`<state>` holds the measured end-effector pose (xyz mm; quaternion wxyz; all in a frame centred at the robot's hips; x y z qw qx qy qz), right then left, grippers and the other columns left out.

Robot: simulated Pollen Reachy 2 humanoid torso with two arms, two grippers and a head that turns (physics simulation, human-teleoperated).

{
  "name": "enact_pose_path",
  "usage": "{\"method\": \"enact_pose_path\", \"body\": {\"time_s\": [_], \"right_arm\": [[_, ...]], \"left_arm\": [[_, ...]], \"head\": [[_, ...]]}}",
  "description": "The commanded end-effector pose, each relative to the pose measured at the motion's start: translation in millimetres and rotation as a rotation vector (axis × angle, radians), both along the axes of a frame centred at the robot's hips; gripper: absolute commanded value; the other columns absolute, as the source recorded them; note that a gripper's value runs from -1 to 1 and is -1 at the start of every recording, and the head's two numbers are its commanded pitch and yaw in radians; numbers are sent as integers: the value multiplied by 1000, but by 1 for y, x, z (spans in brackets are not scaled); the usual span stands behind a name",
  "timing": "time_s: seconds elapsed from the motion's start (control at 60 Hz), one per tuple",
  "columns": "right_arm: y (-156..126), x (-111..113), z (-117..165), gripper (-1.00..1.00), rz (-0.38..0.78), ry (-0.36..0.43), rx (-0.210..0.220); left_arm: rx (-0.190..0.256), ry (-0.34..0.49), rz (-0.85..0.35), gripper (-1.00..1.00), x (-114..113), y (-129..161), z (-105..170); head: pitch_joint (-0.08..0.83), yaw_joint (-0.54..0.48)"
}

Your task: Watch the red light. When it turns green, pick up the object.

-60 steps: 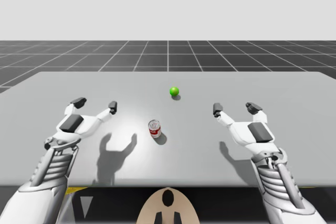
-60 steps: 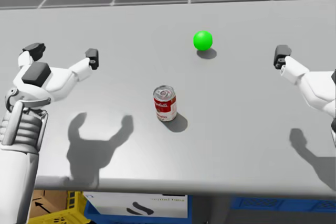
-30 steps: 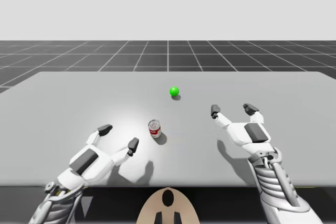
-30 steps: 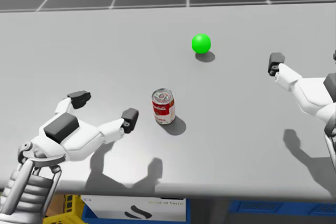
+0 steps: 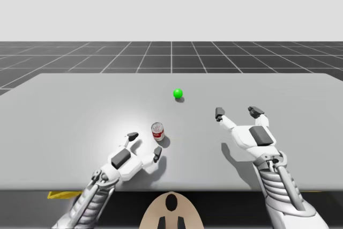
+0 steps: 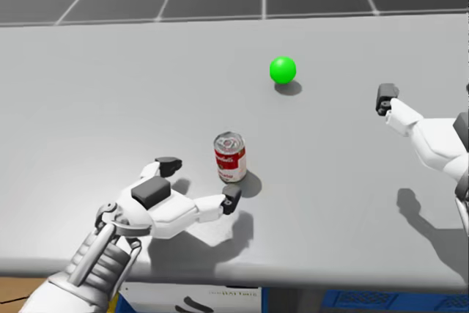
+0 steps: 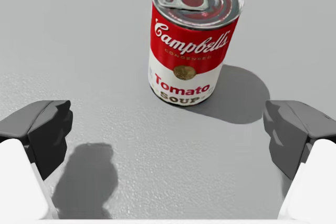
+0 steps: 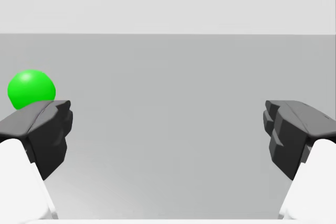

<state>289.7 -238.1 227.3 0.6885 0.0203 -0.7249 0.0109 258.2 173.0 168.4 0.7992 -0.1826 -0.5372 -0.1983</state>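
A red and white can [image 5: 157, 131] [image 6: 230, 157] [image 7: 192, 40] stands upright near the middle of the grey table [image 5: 80, 105]. Beyond it lies the light, a green ball [image 5: 178, 94] [image 6: 283, 70] [image 8: 30, 88]. My left gripper [image 5: 143, 145] [image 6: 199, 181] [image 7: 168, 135] is open just short of the can, its fingers wide and low over the table, the can ahead between them without touching. My right gripper [image 5: 236, 112] [image 8: 168, 129] hovers open at the right, holding nothing, with the green ball ahead beside its finger.
The table's near edge [image 6: 293, 273] runs just behind my left hand. Below it show a white and blue box [image 6: 198, 300] and a blue bin [image 6: 381, 300]. Bare table [image 5: 300, 100] lies to the right of the ball and can.
My left arm has swung in from the far left toward the can and dropped low, its open gripper now just before it. The right gripper has barely shifted. The light stays green.
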Motion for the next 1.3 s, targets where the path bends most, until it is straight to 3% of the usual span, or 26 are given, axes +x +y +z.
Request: {"method": "enact_pose_path", "body": {"time_s": [0.017,0.183,0.333,0.717,0.733,0.75,0.767,0.8,0.833,1.033,1.3], "right_arm": [[1,0,0,-1000,0,-1,13],[1,0,1,-1000,1,-2,15],[0,0,2,-1000,-7,-7,25],[0,-1,1,-1000,-2,-6,23],[0,-1,1,-1000,-2,-7,22],[0,-1,1,-1000,-2,-7,22],[0,-1,1,-1000,-3,-7,22],[0,-1,2,-1000,-3,-7,24],[0,-1,2,-1000,-3,-7,23],[0,-1,2,-1000,-5,-9,25],[0,-1,2,-1000,-8,-9,33]], "left_arm": [[-39,36,-2,-1000,23,-30,-7],[11,32,2,-1000,44,-50,-16],[25,29,-10,-1000,54,-66,-20],[13,43,-39,-1000,61,-84,-22],[12,44,-38,-971,61,-84,-22],[11,44,-38,-696,60,-84,-23],[7,44,-42,745,59,-83,-23],[5,42,-43,924,59,-83,-23],[2,41,-47,1000,58,-83,-22],[-6,42,-58,1000,56,-82,-21],[-6,34,-70,1000,54,-82,-20]], "head": [[624,84],[622,75],[623,72],[623,78],[623,78],[623,77],[623,77],[623,77],[622,76],[597,83],[338,101]]}}
